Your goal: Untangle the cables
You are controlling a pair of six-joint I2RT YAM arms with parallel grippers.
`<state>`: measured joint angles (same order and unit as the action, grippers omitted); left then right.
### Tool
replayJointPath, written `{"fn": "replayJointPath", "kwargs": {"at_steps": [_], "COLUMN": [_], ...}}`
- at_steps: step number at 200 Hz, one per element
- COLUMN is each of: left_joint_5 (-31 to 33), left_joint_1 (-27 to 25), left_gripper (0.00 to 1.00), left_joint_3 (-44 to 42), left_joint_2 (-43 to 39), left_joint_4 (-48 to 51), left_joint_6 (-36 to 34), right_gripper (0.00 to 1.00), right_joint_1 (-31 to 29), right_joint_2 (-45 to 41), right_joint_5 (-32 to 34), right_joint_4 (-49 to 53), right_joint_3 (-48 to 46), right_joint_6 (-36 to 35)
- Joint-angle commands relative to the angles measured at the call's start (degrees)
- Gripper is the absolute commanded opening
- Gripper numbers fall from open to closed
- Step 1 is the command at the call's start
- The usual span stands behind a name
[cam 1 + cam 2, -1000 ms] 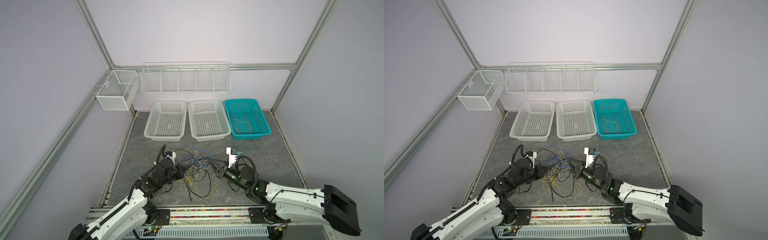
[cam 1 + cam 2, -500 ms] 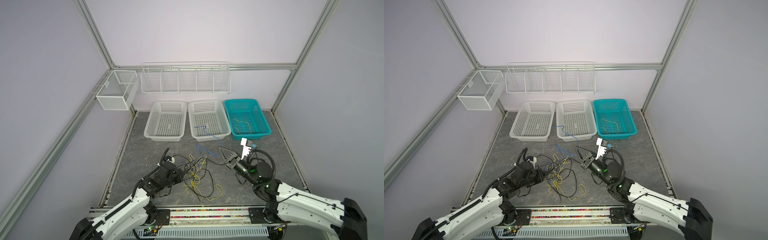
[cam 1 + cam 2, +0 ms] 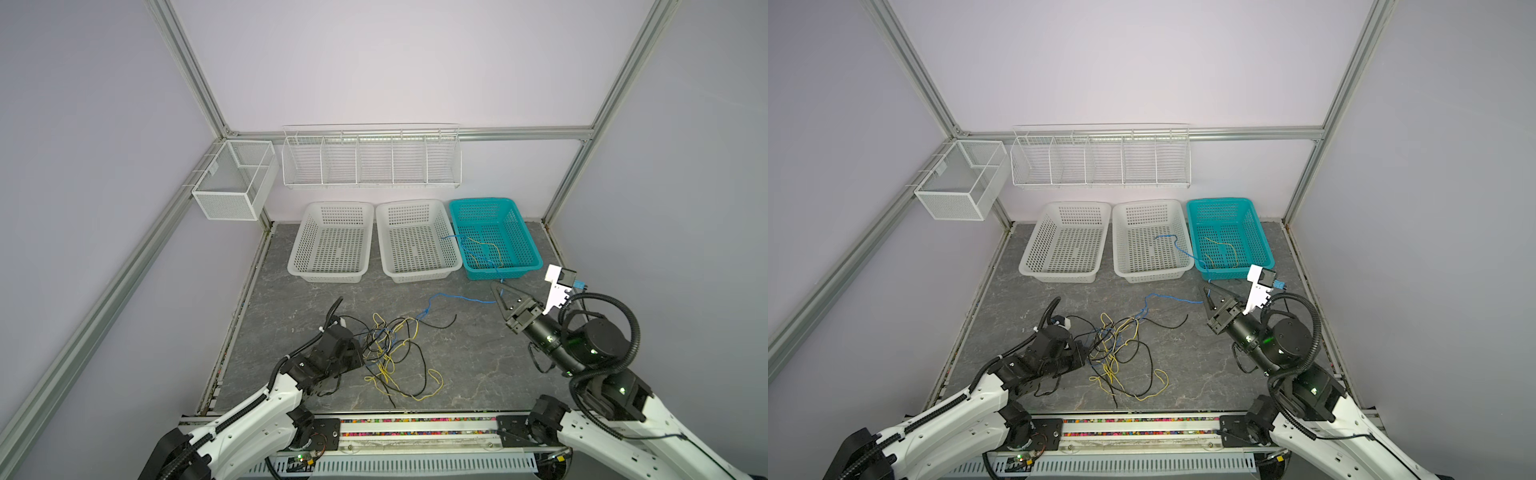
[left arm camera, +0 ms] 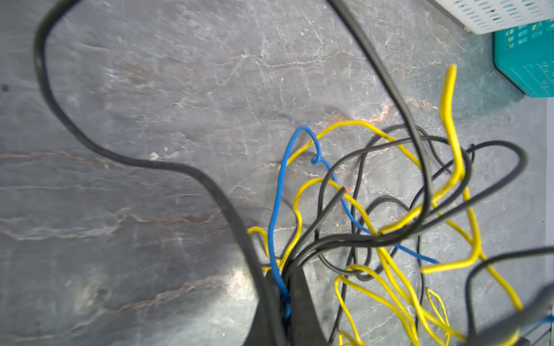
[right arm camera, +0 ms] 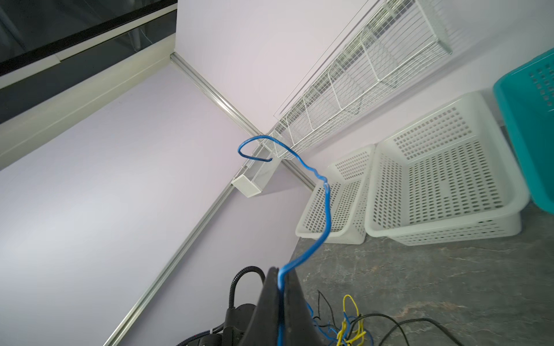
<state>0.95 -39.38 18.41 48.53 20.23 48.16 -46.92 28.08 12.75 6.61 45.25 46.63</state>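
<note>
Soft, even light falls from overhead. The pale walls point(image 3: 395, 62) glow brightest in the upper middle of both top views, with no hard glare. Shadows on the grey desk point(image 3: 469, 353) are faint and blurred at the edges. Both top views are sharp, though the wide lens splays the frame posts point(image 3: 195, 79) toward the corners. In the left wrist view the cables point(image 4: 389, 230) nearest the lens smear, and the left pincer point(image 4: 286, 305) at bottom centre is out of focus. In the right wrist view the right pincer point(image 5: 280, 305) is soft, while the white baskets point(image 5: 434, 179) stay crisp.
</note>
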Motion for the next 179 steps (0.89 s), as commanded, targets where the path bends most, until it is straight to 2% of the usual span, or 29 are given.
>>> {"fn": "replayJointPath", "kwargs": {"at_steps": [1, 42, 67, 102, 116, 162, 179], "left_joint_5": [3.3, 3.8, 4.6, 4.3, 3.5, 2.2, 2.2], "left_joint_1": [0.3, 0.3, 0.3, 0.4, 0.3, 0.3, 0.3], "left_gripper": [0.0, 0.0, 0.0, 0.0, 0.0, 0.0, 0.0], "left_joint_3": [-0.3, 0.1, 0.0, 1.0, 1.3, 3.5, 4.3], "left_joint_2": [0.8, 2.0, 0.7, 0.1, -0.7, -4.2, -4.2], "left_joint_4": [4.3, 4.4, 4.7, 5.0, 4.7, 6.0, 6.9], "left_joint_6": [-1.0, -1.1, -0.7, -1.7, -2.0, -2.1, -2.4], "right_gripper": [0.06, 0.06, 0.06, 0.06, 0.06, 0.06, 0.09], "right_joint_1": [0.5, 0.5, 0.4, 0.5, 0.5, 0.5, 0.5], "right_joint_2": [-2.6, -2.0, -0.1, 4.7, 6.9, 8.6, 10.0], "right_joint_5": [5.6, 13.9, 14.2, 0.8, -1.8, -0.9, 1.1], "right_joint_4": [10.6, 30.8, 39.8, 38.9, 38.0, 32.4, 33.3], "right_joint_3": [4.7, 14.8, 17.0, 10.2, 6.5, -6.4, -7.9], "right_joint_6": [-4.9, -7.1, -7.2, -8.1, -7.7, -6.0, -5.6]}}
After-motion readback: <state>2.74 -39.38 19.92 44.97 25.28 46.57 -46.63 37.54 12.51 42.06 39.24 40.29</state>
